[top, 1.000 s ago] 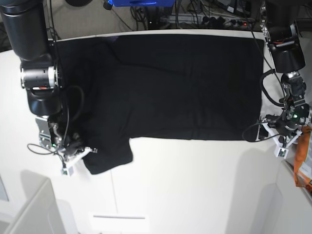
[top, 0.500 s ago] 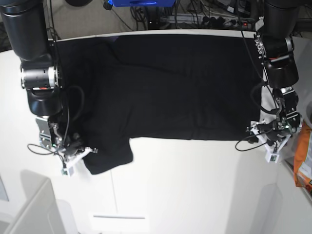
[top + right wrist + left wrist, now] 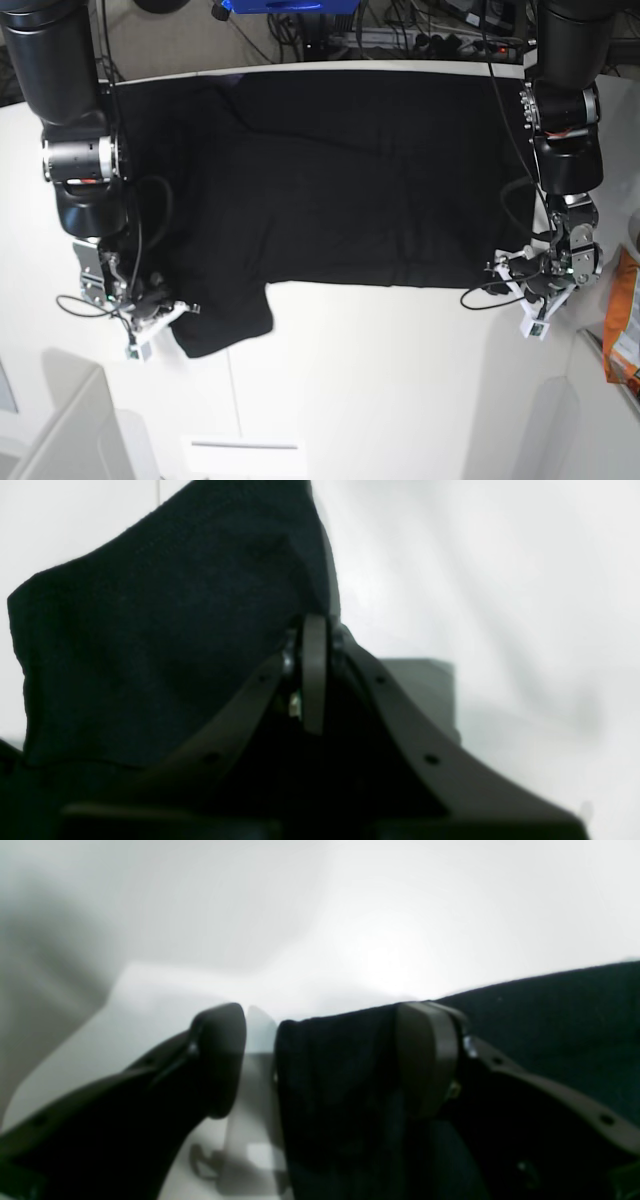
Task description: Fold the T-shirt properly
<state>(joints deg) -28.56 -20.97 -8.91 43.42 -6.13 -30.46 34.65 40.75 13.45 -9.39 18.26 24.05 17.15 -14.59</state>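
Observation:
The black T-shirt (image 3: 350, 180) lies spread flat on the white table (image 3: 400, 380), one sleeve hanging toward the front left. My left gripper (image 3: 512, 274) is at the shirt's front right corner. In the left wrist view it (image 3: 325, 1055) is open, and the shirt's edge (image 3: 340, 1090) lies between the two fingers. My right gripper (image 3: 178, 314) is at the sleeve's edge. In the right wrist view it (image 3: 312, 672) is shut, with the sleeve cloth (image 3: 150, 630) pinched at the fingertips.
An orange packet (image 3: 625, 330) lies at the table's right edge beside the left arm. Cables (image 3: 400, 35) and a blue object (image 3: 280, 5) run behind the table's back edge. A grey box (image 3: 60, 430) stands at the front left.
My left arm has moved inward across the table and now has its open fingers around the shirt's front right corner. The right arm and the shirt have not moved.

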